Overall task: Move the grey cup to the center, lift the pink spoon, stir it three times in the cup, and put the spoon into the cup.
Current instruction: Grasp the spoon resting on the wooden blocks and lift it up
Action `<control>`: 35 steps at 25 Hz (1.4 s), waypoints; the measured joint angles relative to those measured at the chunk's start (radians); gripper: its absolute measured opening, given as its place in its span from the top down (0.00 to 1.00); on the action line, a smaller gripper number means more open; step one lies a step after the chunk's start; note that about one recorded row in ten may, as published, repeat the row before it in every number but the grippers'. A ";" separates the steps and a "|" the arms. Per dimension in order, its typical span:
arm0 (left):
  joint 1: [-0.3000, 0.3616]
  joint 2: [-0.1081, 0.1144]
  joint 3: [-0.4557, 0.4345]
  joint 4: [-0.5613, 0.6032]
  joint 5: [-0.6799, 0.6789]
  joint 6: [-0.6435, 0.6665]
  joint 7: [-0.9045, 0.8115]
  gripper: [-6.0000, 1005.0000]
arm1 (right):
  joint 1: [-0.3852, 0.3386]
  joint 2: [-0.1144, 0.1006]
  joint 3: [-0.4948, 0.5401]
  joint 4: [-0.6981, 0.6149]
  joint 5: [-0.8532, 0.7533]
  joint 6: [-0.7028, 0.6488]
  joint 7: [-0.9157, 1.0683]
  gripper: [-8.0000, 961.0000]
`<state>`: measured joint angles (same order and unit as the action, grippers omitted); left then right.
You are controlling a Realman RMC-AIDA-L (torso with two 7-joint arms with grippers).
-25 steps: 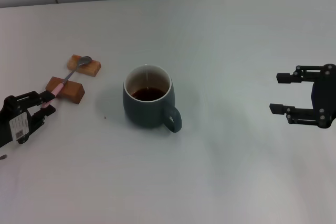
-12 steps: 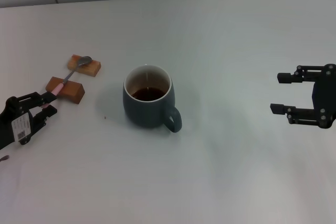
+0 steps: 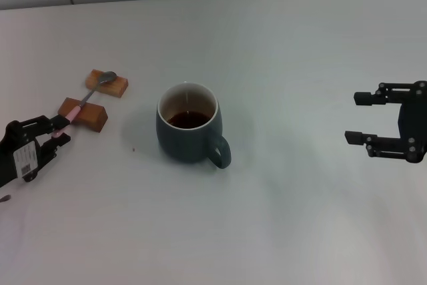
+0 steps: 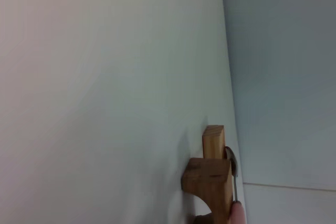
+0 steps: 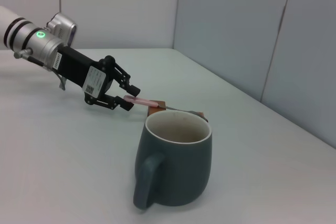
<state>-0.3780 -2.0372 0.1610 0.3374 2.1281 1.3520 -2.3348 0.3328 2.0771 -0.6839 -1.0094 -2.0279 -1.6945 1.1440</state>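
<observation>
— Grey cup (image 3: 189,130)?
— Sits near the middle of the white table (image 3: 280,65), upright, handle turned toward five o'clock in the head view. Holds dark brown liquid against a cream-white inside. Stands free, touched by neither gripper. Shows also in the right wrist view (image 5: 175,166), handle toward that camera.

— And the pink spoon (image 3: 85,100)?
— Lies at about nine o'clock from the cup, well apart from it. Bridges two wooden blocks: grey metal bowl resting on the far block (image 3: 107,83), neck and pale pink handle crossing the near block (image 3: 83,114). Handle tip pokes out past the near block toward eight o'clock.

— Left gripper (image 3: 52,129)?
— Low at the table's nine o'clock edge, right at the pink handle's end. Fingers parted only a little, one on either side of the handle tip. Cannot tell whether they press on it yet. Same picture in the right wrist view (image 5: 126,95): black fingers bracketing the pink tip.

— Right gripper (image 3: 359,117)?
— Off at three o'clock from the cup, well apart. Fingers spread wide, holding nothing, pointing toward the cup.

— Left wrist view?
— Only the blocks (image 4: 209,178) end on, with a sliver of the spoon beside them.
</observation>
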 joint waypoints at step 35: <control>-0.004 -0.005 -0.001 -0.025 -0.019 -0.023 -0.014 0.78 | 0.009 -0.002 0.007 -0.001 0.000 0.005 -0.004 0.32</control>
<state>-0.3820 -2.0420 0.1602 0.3122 2.1095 1.3292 -2.3486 0.3420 2.0754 -0.6765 -1.0108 -2.0280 -1.6892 1.1397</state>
